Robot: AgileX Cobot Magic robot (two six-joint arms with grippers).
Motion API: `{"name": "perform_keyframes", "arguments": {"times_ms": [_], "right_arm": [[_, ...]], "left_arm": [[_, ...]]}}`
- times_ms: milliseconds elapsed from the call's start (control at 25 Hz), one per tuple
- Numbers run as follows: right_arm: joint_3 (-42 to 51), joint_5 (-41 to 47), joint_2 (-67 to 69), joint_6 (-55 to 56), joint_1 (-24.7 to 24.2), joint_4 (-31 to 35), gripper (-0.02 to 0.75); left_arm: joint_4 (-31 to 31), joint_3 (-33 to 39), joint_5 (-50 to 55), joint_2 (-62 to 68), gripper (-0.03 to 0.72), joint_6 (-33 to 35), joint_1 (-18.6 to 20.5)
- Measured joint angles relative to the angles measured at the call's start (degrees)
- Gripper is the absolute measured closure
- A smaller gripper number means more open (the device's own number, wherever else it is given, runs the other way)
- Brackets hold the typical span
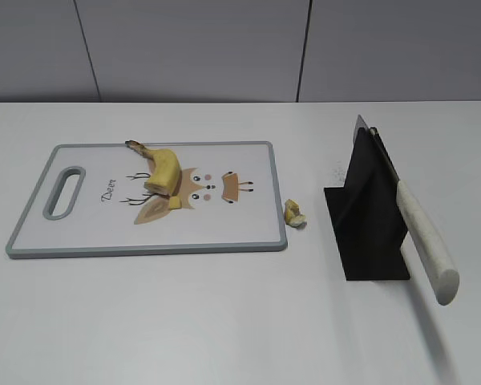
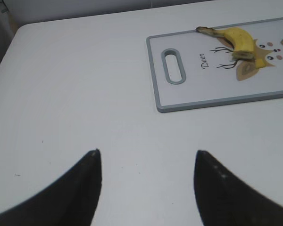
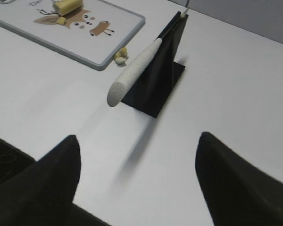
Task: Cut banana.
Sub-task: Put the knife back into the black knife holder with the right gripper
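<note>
You see the banana [image 1: 162, 167], a short curved yellow piece with a thin dark stem, lying left of centre on the smooth grey-rimmed cutting board [image 1: 256, 241]. A small chunk [image 1: 294, 213] sits just off the board's right edge. At right, a knife [image 1: 425, 237] with a pale speckled handle rests in a black stand [image 1: 369, 233]. Both the left gripper [image 2: 146, 162] and right gripper [image 3: 139, 155] hang with dark tapered fingers spread apart above bare white table [image 1: 224, 321].

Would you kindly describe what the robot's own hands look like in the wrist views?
Only fingers show. The left hand has two matte black fingers tapering to blunt tips. The right hand has similar broad black fingers. No cables or markings are visible.
</note>
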Motion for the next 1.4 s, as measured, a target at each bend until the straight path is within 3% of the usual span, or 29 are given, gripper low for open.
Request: {"name": "perform_keyframes", "arguments": {"times_ms": [560, 1400], "right_arm": [[0.00, 0.00, 0.00, 0.00, -17.47, 0.04, 0.153], [0.00, 0.00, 0.00, 0.00, -18.34, 0.04, 0.153]], "left_arm": [[0.00, 0.00, 0.00, 0.00, 0.097, 0.00, 0.00], [0.00, 0.00, 0.00, 0.00, 0.097, 0.00, 0.00]]}}
